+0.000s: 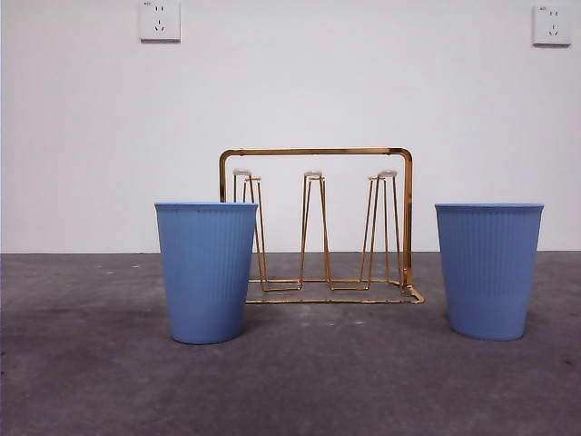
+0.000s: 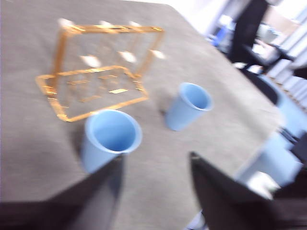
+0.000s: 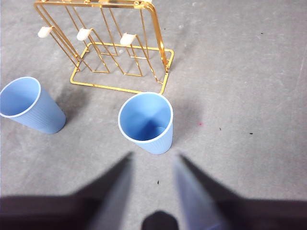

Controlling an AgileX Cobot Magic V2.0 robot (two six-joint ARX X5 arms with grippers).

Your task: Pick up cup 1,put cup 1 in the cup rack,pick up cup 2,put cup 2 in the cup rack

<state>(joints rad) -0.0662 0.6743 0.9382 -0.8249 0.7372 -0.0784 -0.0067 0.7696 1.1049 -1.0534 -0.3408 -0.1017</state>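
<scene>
Two ribbed blue cups stand upright on the grey table, one on the left (image 1: 206,272) and one on the right (image 1: 488,270). The gold wire cup rack (image 1: 318,227) stands between them, a little further back, and holds no cup. My left gripper (image 2: 156,159) is open and empty, raised above the table just short of the left cup (image 2: 111,136); its view is blurred. My right gripper (image 3: 154,160) is open and empty, raised just short of the right cup (image 3: 146,122). Neither gripper shows in the front view.
The grey table (image 1: 300,381) ends at a white wall with two sockets (image 1: 160,20). In the left wrist view, a dark chair and other furniture (image 2: 249,33) stand beyond the table's edge on the side of the further cup (image 2: 189,105).
</scene>
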